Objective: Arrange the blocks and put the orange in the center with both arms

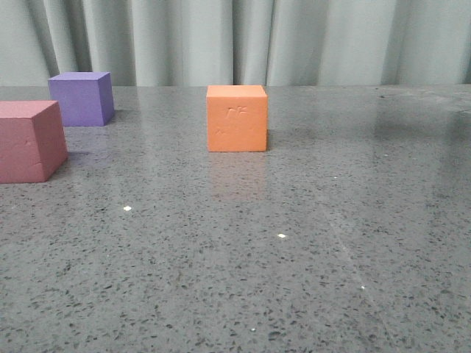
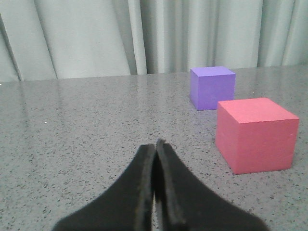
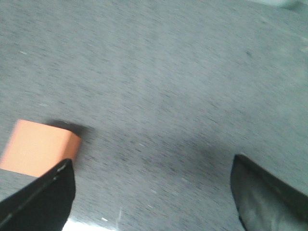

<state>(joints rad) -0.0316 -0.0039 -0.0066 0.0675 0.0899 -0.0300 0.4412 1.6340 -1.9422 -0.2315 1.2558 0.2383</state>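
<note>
The orange cube [image 1: 237, 118] stands alone on the grey table, near the middle of the front view, with faint dents on its front face. A purple cube [image 1: 82, 98] sits far left at the back, and a pink-red cube [image 1: 29, 140] lies nearer at the left edge. Neither gripper shows in the front view. My left gripper [image 2: 155, 144] is shut with nothing in it; the pink-red cube [image 2: 255, 134] and purple cube [image 2: 212, 87] lie ahead of it, off to one side. My right gripper [image 3: 151, 166] hangs open above bare table, the orange cube [image 3: 38, 147] just outside one finger.
A pale pleated curtain [image 1: 235, 40] closes off the table's far edge. The speckled grey tabletop [image 1: 294, 257] stretches wide to the right and front of the orange cube. The right wrist view is motion-blurred.
</note>
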